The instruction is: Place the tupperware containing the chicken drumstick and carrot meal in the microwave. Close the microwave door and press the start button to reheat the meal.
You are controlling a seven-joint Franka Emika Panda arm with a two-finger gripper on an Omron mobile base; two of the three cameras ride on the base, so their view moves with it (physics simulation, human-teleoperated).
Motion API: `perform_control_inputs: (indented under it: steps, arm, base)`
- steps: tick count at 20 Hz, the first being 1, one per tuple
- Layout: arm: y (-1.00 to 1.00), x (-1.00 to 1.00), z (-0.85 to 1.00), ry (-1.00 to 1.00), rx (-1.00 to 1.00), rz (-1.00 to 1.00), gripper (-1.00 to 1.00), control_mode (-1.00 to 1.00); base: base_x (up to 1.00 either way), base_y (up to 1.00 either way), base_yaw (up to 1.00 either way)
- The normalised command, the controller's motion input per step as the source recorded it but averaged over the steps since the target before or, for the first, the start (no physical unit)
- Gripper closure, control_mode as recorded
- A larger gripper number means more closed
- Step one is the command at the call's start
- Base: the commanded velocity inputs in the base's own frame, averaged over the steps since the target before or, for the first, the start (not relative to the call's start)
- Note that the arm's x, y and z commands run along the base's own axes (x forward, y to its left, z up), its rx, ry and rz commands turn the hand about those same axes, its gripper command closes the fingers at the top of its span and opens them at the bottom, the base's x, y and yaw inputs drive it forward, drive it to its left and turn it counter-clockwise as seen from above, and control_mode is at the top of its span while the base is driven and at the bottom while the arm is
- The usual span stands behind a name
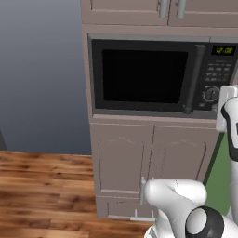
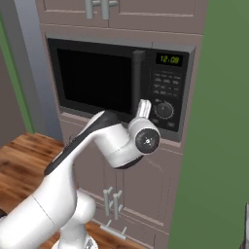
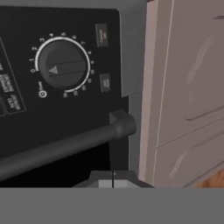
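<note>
Pinkish-beige panelled kitchen cabinetry (image 1: 153, 158) is seen framing the large dark grey built-in microwave (image 1: 153, 76), with wooden flooring below. Nearest, the robot's two-finger gripper (image 3: 113, 180) is held with its jaws brought together on nothing, just before the lower right corner of the oven front. Beyond it, the wide dark door with its black window (image 2: 95, 78) is seen shut, so the tupperware meal cannot be seen and is judged to be inside. The door's dark vertical bar handle (image 2: 137, 82) is passed close beside the hand. Farther on lies the black control panel (image 2: 168, 92) with round dial (image 3: 64, 64) and small buttons (image 3: 105, 82). The start button is judged to lie ahead of the fingertips, slightly off their axis, so a short forward push is called for.
</note>
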Motion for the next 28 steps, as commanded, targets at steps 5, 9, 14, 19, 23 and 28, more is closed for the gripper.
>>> perform_control_inputs:
  steps: [5,9,14,19,23,28]
  arm:
    - [-0.15,0.22,-0.13,0.01,0.00,-0.01,1.00,-1.00]
    - [-0.05,0.19,-0.16,0.00,0.00,-0.01,1.00,-1.00]
    - [-0.03,0.18,-0.14,0.00,0.00,0.00,1.00,-1.00]
    - [-0.03,0.19,-0.08,0.00,0.00,0.00,1.00,-1.00]
    - [-0.07,0.19,-0.06,0.00,0.00,0.00,1.00,-1.00]
    - [-0.07,0.19,-0.11,0.00,0.00,0.00,1.00,-1.00]
  base:
    - [0.00,0.00,0.00]
    - [0.00,0.00,0.00]
    - [0.00,0.00,0.00]
    - [0.00,0.00,0.00]
    - [0.00,0.00,0.00]
    - [0.00,0.00,0.00]
